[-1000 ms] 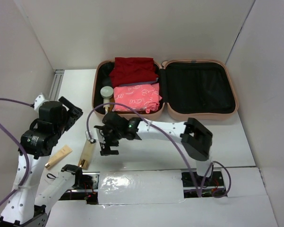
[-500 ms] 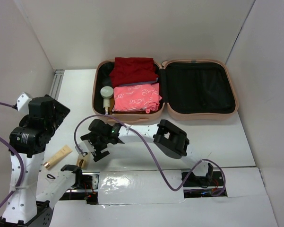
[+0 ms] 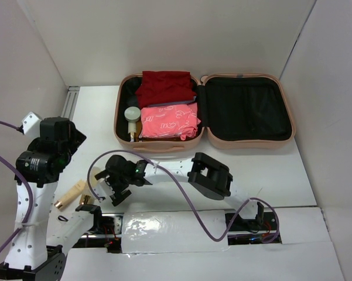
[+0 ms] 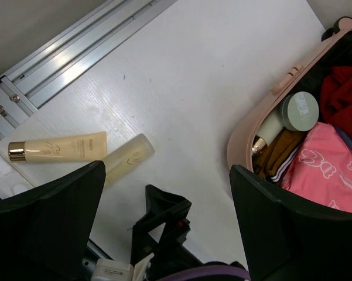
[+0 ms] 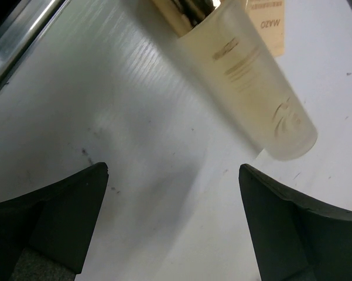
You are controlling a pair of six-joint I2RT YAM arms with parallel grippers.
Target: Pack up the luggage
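though gripping nothing yet, hovers low w/ right end effector (image 3: 112,194) spread open, aimed at frosted bottle (image 5: 246,99) lying on surface (image 3: 94,117), prob. to fetch it for packing. holds left end effector (image 4: 167,170) raised & open, clear of that reach. finds luggage (image 3: 246,111) lying open at far centre, clothes (image 3: 164,88) in left half. reads approx "mazo" on tube (image 4: 58,146) beside bottle; bottle's own print too blurred.

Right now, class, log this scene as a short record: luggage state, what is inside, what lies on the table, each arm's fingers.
luggage: open, lying flat
inside: red garment, pink pouch, gold-capped bottle, green-lidded jar
on table: cream tube, frosted bottle, side by side
left fingers: open, empty
right fingers: open, frosted bottle ahead
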